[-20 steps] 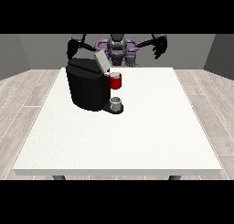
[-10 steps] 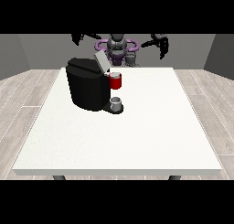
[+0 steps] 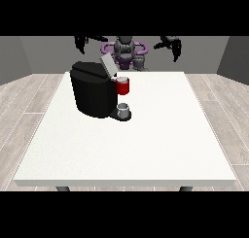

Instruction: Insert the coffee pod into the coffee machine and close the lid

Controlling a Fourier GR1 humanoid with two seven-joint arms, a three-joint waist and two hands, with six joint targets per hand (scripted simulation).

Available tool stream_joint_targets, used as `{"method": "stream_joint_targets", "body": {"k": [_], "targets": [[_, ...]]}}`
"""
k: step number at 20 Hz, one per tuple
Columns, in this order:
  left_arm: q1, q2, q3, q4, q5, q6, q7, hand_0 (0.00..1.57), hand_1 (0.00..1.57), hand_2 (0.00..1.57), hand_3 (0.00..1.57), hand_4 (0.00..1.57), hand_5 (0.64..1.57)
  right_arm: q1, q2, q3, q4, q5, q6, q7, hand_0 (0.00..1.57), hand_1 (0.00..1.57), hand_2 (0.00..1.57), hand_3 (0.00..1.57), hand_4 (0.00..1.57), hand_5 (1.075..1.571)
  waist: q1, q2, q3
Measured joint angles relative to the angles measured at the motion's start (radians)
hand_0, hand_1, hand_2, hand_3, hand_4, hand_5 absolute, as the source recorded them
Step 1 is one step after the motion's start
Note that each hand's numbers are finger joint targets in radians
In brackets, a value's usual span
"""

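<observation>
A black coffee machine (image 3: 95,93) is set on a white bench (image 3: 146,144), lid (image 3: 107,65) raised; behind it, both robot hands are raised, finger positions indiscernible.

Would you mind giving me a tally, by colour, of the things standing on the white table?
Black: 1, the coffee machine, its lid raised
Red: 1, the pod holder at the machine's front
Grey: 1, the small cup on the machine's base
Total: 3
</observation>
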Motion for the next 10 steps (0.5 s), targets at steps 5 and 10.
{"method": "stream_joint_targets", "body": {"k": [5,10], "targets": [[0.055,-0.004,-0.048,-0.106,0.031,0.024,0.021,0.0,0.0,0.0,0.0,0.35,1.571,-0.051,0.004,-0.031,0.051,-0.052,0.013,0.022,0.0,0.0,0.0,0.0,0.17,1.571,0.007,0.047,0.0003],[0.112,0.005,-0.087,-0.219,0.064,0.036,0.05,0.0,0.0,0.0,0.0,0.3,1.571,-0.107,0.023,-0.016,0.093,-0.051,-0.004,0.033,0.0,0.0,0.0,0.0,0.0,1.571,-0.001,0.094,0.0001]]}}
